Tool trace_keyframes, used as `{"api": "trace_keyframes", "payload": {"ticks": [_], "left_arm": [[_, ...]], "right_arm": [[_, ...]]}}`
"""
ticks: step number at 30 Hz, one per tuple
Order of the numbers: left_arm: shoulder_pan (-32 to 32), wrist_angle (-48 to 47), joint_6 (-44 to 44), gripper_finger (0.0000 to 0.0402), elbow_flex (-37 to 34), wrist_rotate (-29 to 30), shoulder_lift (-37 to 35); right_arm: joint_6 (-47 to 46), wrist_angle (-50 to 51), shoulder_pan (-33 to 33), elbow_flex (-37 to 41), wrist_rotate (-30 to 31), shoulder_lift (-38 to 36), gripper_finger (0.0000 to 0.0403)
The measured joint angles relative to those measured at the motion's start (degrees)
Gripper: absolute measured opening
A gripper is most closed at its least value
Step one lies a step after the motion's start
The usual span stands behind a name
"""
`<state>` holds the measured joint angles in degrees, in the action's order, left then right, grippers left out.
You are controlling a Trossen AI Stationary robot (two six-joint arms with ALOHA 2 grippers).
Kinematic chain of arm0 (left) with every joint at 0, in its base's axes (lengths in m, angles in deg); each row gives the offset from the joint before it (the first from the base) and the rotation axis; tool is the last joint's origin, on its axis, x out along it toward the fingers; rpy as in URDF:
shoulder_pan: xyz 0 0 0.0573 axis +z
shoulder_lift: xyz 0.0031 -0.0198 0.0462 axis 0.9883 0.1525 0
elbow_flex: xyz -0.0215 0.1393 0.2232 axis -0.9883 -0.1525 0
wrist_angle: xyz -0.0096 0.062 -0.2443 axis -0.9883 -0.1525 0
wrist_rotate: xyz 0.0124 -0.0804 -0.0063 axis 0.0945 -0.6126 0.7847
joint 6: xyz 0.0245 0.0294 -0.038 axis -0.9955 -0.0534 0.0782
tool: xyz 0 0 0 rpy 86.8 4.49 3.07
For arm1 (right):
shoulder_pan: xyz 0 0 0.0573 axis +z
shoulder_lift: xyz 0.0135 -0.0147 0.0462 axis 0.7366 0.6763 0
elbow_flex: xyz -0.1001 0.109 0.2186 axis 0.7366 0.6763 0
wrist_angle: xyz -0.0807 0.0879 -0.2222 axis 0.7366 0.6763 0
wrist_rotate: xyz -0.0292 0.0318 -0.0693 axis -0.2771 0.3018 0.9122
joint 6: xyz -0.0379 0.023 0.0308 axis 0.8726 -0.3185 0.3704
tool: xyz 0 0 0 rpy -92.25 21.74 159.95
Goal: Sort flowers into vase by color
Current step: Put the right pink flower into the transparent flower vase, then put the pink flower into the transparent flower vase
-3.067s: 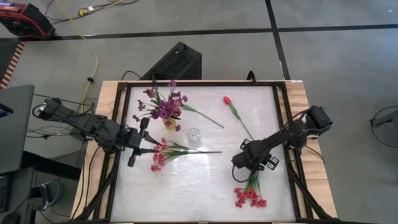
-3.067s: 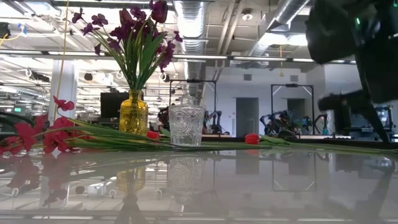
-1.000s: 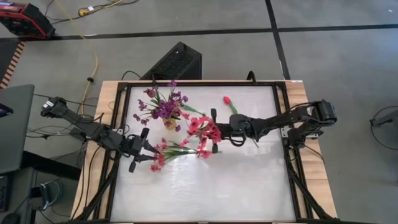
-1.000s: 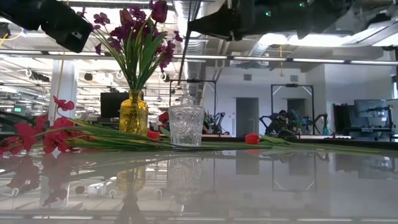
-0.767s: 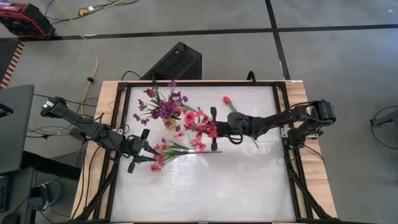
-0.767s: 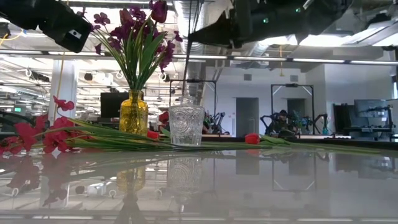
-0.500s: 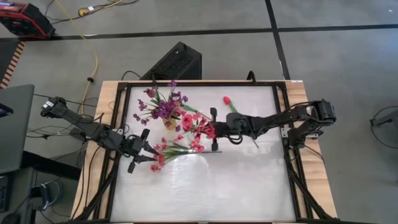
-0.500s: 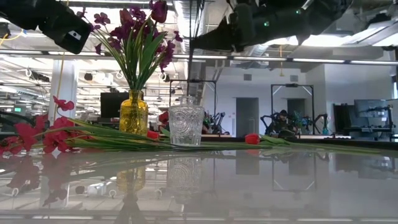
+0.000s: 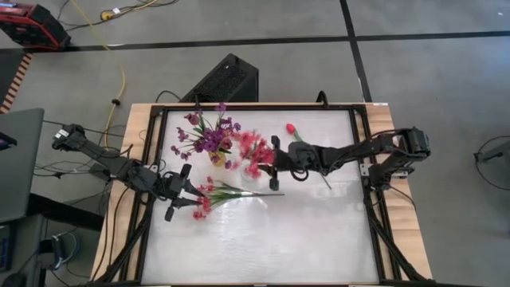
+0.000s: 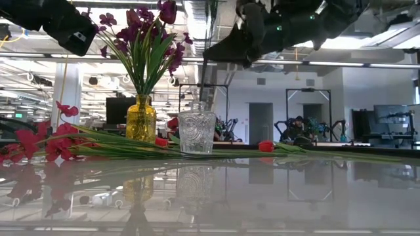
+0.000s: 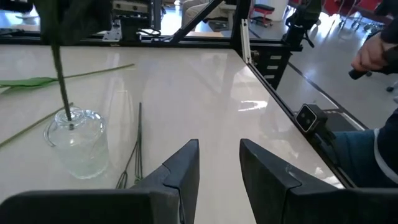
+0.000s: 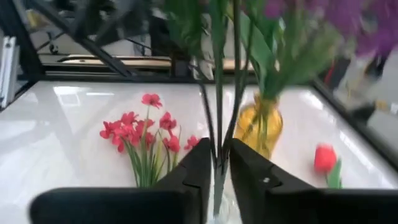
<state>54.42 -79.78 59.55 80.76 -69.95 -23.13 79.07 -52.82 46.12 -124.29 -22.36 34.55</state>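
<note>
The left tool (image 9: 185,191) waits at the near left of the bench (image 9: 319,239) with its fingers spread and nothing between them, just beside a red-pink spray (image 9: 209,195) lying flat on the bench surface. The right tool (image 9: 273,157) is positioned over the middle of the bench, its fingers pressed together on the green stems of a second red-pink spray (image 9: 251,151), which it holds upright above the clear glass vase (image 10: 197,132). In the left wrist view one stem end sits inside the mouth of the clear glass vase (image 11: 76,142); whether every stem of the bundle has entered cannot be determined. Risk: the bundle is held well above its lower end, so a stem left outside the rim would ride down the wall, tilt the spray and could tip the vase on release. Risk: the blossoms hang just beside the purple flowers (image 9: 209,137) in the yellow vase (image 10: 142,118), and a sideways withdrawal could snag them and drag that vase. A single red tulip (image 9: 292,128) lies farther back, apart from both vases. From above, the clear glass vase is hidden under the held blossoms. In the low view both arms are cut off at the upper edge, and the held blossoms are not visible there.
</note>
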Motion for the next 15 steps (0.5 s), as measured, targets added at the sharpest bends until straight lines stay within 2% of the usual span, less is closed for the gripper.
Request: {"api": "trace_keyframes", "payload": {"ticks": [4, 8, 15], "left_arm": [[0.00, -0.09, 0.35, 0.0102, 0.00, 0.00, 0.00], [0.00, -0.28, 0.15, 0.0102, 0.00, 0.00, 0.00], [0.00, -1.20, 0.43, 0.0102, 0.00, 0.00, 0.02]], "right_arm": [[-5.34, 4.24, -1.38, 0.00, -0.11, 0.00, 0.0131], [-4.96, 11.19, -2.64, -1.29, -3.58, 0.00, 0.0185], [-1.78, 38.47, -4.57, -10.15, -14.31, 0.00, 0.0263]]}}
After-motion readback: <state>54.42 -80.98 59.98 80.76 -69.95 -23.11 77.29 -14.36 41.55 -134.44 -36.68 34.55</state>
